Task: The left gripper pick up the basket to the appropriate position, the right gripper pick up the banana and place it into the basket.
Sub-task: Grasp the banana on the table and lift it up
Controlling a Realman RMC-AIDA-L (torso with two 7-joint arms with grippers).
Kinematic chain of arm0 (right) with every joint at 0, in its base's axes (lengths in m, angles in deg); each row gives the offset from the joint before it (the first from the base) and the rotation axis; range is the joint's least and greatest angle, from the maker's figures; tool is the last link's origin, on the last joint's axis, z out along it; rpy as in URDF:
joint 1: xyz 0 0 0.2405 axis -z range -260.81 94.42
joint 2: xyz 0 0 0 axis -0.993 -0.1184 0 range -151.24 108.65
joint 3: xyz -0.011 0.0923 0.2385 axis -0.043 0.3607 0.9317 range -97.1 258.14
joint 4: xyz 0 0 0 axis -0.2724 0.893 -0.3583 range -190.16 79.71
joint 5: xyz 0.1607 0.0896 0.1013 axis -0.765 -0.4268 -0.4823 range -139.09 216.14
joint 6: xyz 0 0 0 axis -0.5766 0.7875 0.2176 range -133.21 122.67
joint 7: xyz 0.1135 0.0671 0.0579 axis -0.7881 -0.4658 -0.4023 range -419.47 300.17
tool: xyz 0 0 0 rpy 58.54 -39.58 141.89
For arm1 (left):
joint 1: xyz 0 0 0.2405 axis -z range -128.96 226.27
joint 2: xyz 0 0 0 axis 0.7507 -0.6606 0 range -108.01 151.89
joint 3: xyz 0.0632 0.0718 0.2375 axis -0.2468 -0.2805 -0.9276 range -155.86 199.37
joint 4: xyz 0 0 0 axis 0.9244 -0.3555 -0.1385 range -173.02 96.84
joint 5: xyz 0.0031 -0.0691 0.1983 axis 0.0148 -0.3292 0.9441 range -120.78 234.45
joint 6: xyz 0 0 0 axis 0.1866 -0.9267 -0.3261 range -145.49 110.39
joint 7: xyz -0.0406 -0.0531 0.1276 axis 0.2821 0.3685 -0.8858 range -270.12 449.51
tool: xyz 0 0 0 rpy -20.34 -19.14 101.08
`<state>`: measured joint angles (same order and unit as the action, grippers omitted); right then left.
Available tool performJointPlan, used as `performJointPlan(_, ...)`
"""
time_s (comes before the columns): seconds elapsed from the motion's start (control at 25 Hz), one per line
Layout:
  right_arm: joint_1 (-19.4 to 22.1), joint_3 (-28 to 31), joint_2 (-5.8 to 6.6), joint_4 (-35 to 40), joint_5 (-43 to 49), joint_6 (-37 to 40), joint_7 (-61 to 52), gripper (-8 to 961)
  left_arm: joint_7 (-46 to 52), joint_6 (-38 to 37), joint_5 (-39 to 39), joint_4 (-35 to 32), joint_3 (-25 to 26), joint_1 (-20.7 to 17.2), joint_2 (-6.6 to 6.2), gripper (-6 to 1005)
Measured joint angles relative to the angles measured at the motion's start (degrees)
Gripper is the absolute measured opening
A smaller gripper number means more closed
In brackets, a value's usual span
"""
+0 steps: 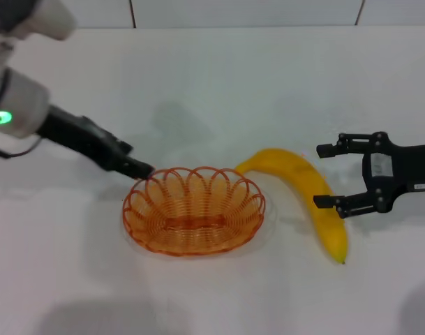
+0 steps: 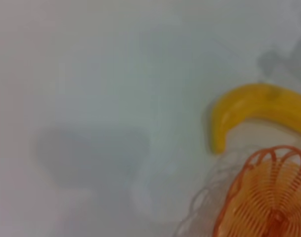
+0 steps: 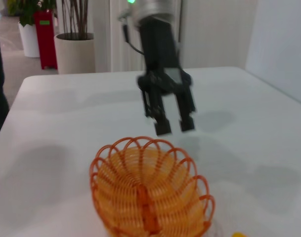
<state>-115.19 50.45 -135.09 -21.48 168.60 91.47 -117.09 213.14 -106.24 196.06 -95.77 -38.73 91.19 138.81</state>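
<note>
Left end effector (image 1: 144, 169) hovering, fingers well parted, at the wire basket's (image 1: 193, 210) ten o'clock rim; light, stiff loops offering grip. Right end effector (image 1: 326, 176) gaping wide at three o'clock beside smooth, bruisable banana (image 1: 308, 193) lying on the surface (image 1: 212, 84); taking mid-body.

Left arm is reaching in from the upper left of the head view, black forearm angling down toward frame centre, green lamp glowing on its white joint. Left gripper (image 1: 141, 169) is pointing down and rightward; in the right wrist view (image 3: 174, 126) its two fingers are hanging downward with a clear gap between them. Right arm is entering level from the right edge, right gripper (image 1: 325, 176) facing left, fingers spreading wide apart, one above the other in frame.
</note>
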Motion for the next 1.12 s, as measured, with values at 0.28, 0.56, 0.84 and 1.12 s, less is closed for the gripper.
performJointPlan(0.28,1.47,4.82,0.86,0.07,-0.01,2.12,-0.03,760,-7.14,-2.52,-15.5,-16.8,1.09,-15.22,-0.23,694)
performJointPlan(0.56,2.14,6.75,1.31,0.18,0.0,4.08,-0.04,757,-19.94,-4.45,-23.06,-17.24,4.75,-24.61,0.03,691)
performJointPlan(0.84,2.36,9.36,1.44,0.18,0.0,4.53,-0.04,755,-41.85,-6.07,-30.9,-7.83,7.15,-32.33,0.02,686)
performJointPlan(1.12,2.49,9.44,1.56,0.35,0.0,4.76,-1.05,752,-50.31,-8.44,-28.73,4.8,15.34,-31.75,-0.29,684)
